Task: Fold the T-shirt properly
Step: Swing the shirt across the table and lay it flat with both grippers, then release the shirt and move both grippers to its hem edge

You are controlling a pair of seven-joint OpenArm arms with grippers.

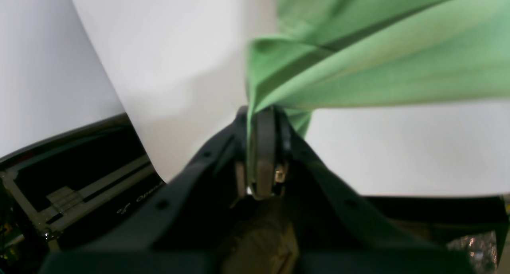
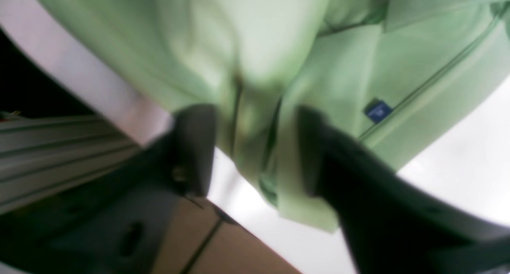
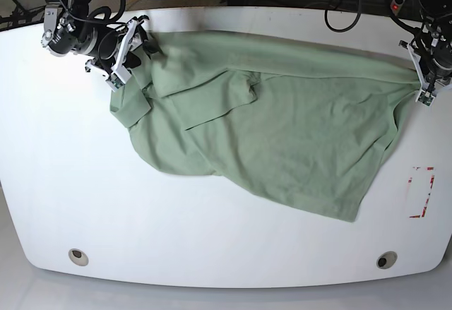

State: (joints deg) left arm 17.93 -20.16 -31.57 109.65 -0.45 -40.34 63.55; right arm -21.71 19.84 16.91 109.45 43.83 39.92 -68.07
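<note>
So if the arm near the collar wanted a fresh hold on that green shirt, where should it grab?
Probably the bunched collar-side edge of the T-shirt between the right tool's open jaws. Come in low from the table's edge: there the cloth stands in a ridge rather than lying flat.

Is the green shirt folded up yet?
No. The T-shirt lies spread and rumpled across the white table, with no neat fold.

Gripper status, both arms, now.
Left gripper: shut on the T-shirt, pinching an edge.
Right gripper: open, with shirt cloth between its fingers.
</note>
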